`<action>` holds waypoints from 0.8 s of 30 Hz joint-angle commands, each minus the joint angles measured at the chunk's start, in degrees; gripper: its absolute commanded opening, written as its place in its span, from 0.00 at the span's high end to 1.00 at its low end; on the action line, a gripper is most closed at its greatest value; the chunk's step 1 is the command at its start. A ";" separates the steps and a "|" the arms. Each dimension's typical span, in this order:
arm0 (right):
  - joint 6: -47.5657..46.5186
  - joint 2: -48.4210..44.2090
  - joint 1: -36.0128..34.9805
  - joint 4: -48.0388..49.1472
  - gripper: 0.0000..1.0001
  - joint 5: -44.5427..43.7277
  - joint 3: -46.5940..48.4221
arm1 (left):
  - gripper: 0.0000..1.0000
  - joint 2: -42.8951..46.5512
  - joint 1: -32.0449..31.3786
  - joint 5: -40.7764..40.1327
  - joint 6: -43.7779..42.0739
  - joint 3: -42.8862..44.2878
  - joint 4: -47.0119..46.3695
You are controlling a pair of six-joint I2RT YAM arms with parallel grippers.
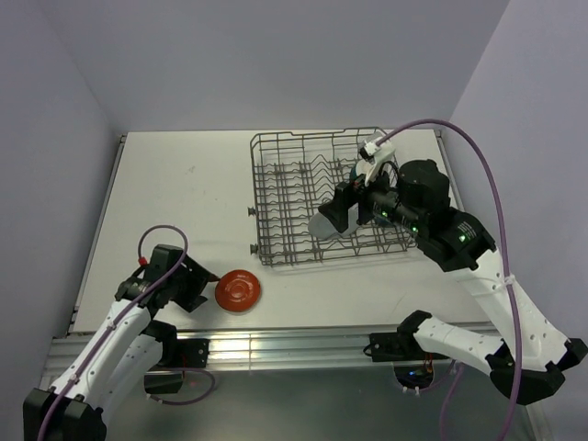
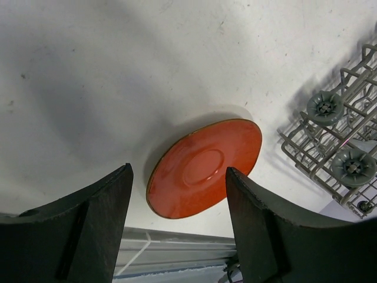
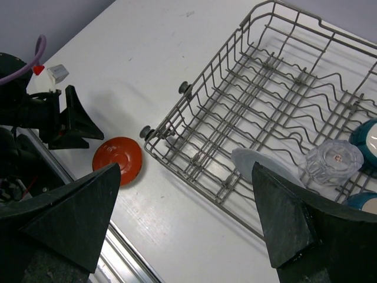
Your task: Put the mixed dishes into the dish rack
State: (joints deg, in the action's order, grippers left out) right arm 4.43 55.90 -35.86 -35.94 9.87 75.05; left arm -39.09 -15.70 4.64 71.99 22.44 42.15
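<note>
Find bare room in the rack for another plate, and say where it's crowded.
Free: the rack's rows between its wheeled side and the pale plate. Crowded: the corner with that plate, the tumbler and blue dishes.

The white tabletop [image 1: 184, 193] is flat, with a few tiny dark specks on it. A big grey wire dish rack [image 1: 322, 197] sits on it by the far right corner. The rack's small wheels [image 2: 324, 107] poke out of its left side. A red-orange plate [image 1: 238, 290] lies flat close to the near edge, left of the middle. It is not touching the rack.
</note>
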 commanded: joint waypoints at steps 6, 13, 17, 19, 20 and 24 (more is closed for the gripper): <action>-1.79 -5.36 0.08 -1.58 0.00 -3.54 0.19 | 0.31 1.64 0.24 -0.95 0.43 -5.02 -10.75; -3.11 -7.38 0.08 -2.99 0.00 -5.38 0.54 | 0.44 9.11 0.24 0.28 4.83 -11.97 -14.81; -2.67 -8.79 0.08 -2.38 0.00 -5.48 -1.30 | 0.45 11.75 0.24 0.71 3.69 -13.99 -19.29; -2.23 -9.14 0.17 -2.29 0.00 -5.30 -1.83 | 0.47 12.11 0.24 1.16 3.43 -15.66 -22.79; -2.05 -9.32 0.09 -2.11 0.00 -5.21 -2.18 | 0.49 12.20 0.24 1.68 3.34 -16.45 -24.12; -1.97 -9.32 0.08 -1.85 0.00 -5.30 -2.36 | 0.53 13.25 0.24 4.05 2.29 -18.57 -26.42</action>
State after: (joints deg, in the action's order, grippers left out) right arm 2.26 46.98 -35.86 -38.79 5.37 73.25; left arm -26.85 -15.70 6.44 75.64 6.28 19.92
